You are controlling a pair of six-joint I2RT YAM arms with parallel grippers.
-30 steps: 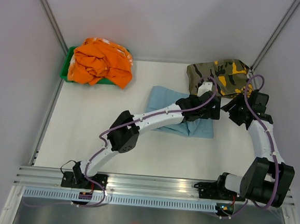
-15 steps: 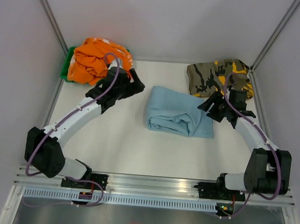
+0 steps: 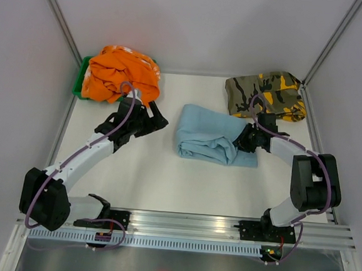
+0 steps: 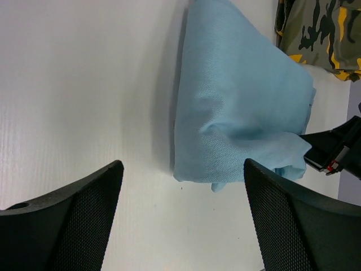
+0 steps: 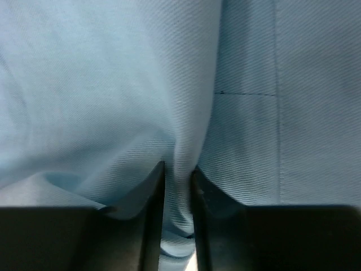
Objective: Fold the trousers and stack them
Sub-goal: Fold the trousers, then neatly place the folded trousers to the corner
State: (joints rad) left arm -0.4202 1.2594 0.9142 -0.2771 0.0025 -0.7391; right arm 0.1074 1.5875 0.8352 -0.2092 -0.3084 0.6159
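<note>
Right gripper (image 5: pixel 177 175) is now clamped on the trousers (image 3: pixel 209 134): in the wrist view a narrow ridge of blue cloth is pinched between the two dark fingers. Half a second back it was held just off the bundle's right edge; now that edge is bitten into. Left gripper (image 3: pixel 152 117) has been swung clear. A second ago it was stretched across onto the cloth, and now it is parked at the far left, just beside the orange garment (image 3: pixel 120 71), with its jaws spread wide and nothing between them.

For the task, the folding looks to be mostly done. The one-sided pinch is judged to be the start of lifting or dragging the bundle, perhaps to the camo garment (image 3: pixel 266 92) at the far right, though the stacking spot cannot be told.

The trousers are laid mid-table, a little right of centre, folded into a rough rectangle. A rounded fold is shown along the near-left edge, while loose layers are bunched at the near-right corner. The cloth is thin, soft twill with a fine diagonal rib, and a stitched seam is seen in the right wrist view. Held by one edge, such limp fabric is likely to sag open. A smooth, matte white table (image 3: pixel 152 177) is seen beneath.
</note>
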